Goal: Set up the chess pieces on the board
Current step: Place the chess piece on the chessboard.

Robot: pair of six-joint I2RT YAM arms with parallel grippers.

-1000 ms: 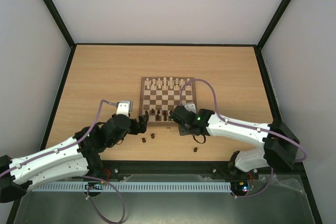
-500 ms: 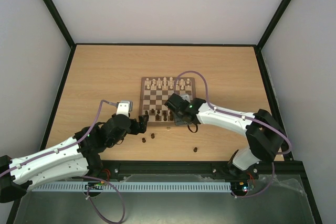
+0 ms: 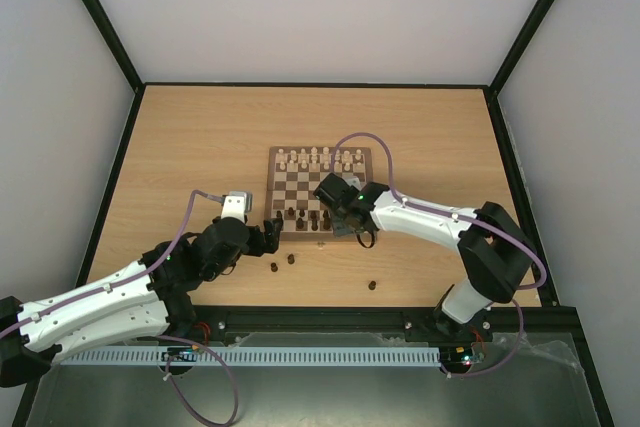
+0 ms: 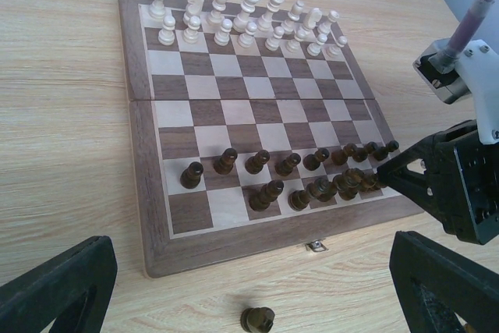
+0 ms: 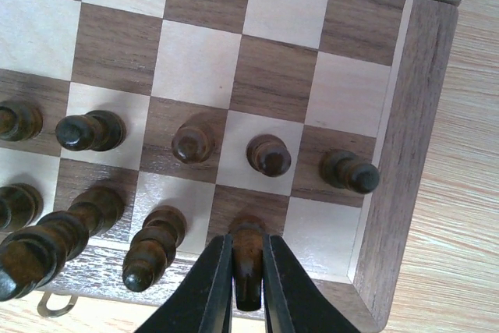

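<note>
Fingers (image 5: pixel 209 286) of the right arm are closed tight on a small dark brown wooden chess piece (image 5: pixel 248 259). They hold it over the dark square next to the near right corner of the square wooden chessboard with light and dark brown squares (image 5: pixel 390 154). I cannot tell if the piece touches the square yet. Fingers (image 4: pixel 54 290) of the left arm are wide open and hold nothing. They hang just off the near edge of the board, and one loose dark piece (image 4: pixel 257 319) sits between them.

What could go wrong? If the right fingers let go too high or at a tilt, the piece may fall over. A tall dark piece (image 5: pixel 152 243) stands just to its left, and the fingers could knock it when they open. One bump could push down more, since the dark pieces stand so close together.

Counting: two arms, one board. Pale cream wooden pieces (image 4: pixel 248 17): sixteen, in two rows of eight at the far side. Dark pawns (image 4: pixel 257 161) in the second row from the near edge: eight. The nearest row is too bunched to count. Three loose dark pieces (image 3: pixel 291 259) sit on the light wooden surface (image 3: pixel 200 137), near the board.
</note>
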